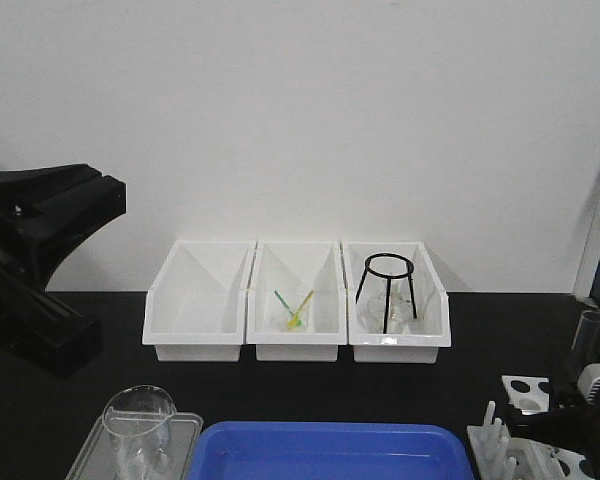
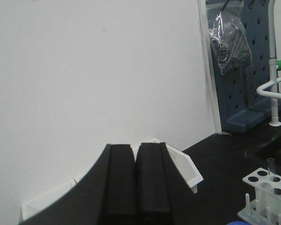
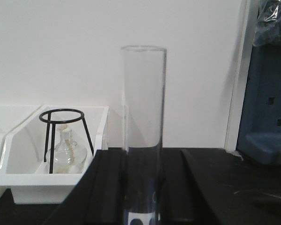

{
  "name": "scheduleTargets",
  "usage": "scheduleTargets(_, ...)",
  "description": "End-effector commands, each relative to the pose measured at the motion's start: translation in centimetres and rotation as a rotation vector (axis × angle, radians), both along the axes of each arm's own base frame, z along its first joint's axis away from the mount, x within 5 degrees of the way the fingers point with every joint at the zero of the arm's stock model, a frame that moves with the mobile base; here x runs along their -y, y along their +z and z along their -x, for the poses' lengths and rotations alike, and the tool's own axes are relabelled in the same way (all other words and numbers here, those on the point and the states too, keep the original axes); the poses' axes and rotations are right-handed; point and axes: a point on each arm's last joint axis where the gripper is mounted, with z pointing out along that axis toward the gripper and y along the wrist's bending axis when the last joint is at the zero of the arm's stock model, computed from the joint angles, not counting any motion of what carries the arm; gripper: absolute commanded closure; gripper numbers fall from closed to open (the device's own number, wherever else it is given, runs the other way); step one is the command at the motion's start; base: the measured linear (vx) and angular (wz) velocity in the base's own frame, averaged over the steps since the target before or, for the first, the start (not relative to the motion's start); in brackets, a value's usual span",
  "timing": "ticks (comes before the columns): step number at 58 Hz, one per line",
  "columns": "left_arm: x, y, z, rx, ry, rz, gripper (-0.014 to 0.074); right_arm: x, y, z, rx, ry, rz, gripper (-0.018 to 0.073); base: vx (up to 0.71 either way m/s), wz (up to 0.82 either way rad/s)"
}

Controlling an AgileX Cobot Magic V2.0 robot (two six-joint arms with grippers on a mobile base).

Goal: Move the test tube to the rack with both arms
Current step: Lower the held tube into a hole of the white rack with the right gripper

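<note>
- Pinching the test tube (image 3: 143, 117) upright, the right gripper (image 3: 143, 157) has one black finger against each side of the glass, with the open rim on top.
- The front view shows the tube at the table's right edge, just right of the rack (image 1: 532, 393). Whether its bottom sits in a hole cannot be told.
- The left gripper (image 2: 134, 149), raised at the left, has its fingers pressed together on nothing.
- Three white bins (image 1: 298, 350) line the far wall, and the right one holds a black tripod (image 1: 388, 290).
- A beaker (image 1: 140, 420) stands near left, beside a blue tray (image 1: 330, 455).
</note>
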Motion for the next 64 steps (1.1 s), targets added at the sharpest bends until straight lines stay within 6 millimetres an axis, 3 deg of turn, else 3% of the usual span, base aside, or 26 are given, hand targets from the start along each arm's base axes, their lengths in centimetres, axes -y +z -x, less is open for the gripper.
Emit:
scheduleTargets(1, -0.2, 1.3, 0.5, 0.050, -0.022, 0.021, 0.0603, 0.1, 2.5, 0.0, 0.200, -0.011, 0.003, 0.0567, 0.00, 0.00)
scheduleTargets(18, -0.2, 1.3, 0.5, 0.050, -0.022, 0.021, 0.0603, 0.1, 2.1, -0.1, 0.176, -0.007, -0.013, 0.0567, 0.00, 0.00)
scheduleTargets(36, -0.2, 1.3, 0.5, 0.045, -0.023, 0.029, 0.0603, -0.1, -2.0, -1.3, 0.051, -0.005, -0.024, 0.0567, 0.00, 0.00)
scheduleTargets(50, -0.2, 1.3, 0.5, 0.044, -0.023, 0.030, 0.0603, 0.0, -2.8, -1.4, 0.030, -0.008, -0.033, 0.0559, 0.00, 0.00)
scheduleTargets(64, -0.2, 1.3, 0.5, 0.044, -0.023, 0.031, 0.0603, 0.0, -2.8, -1.4, 0.030, -0.008, -0.031, 0.0414, 0.00, 0.00)
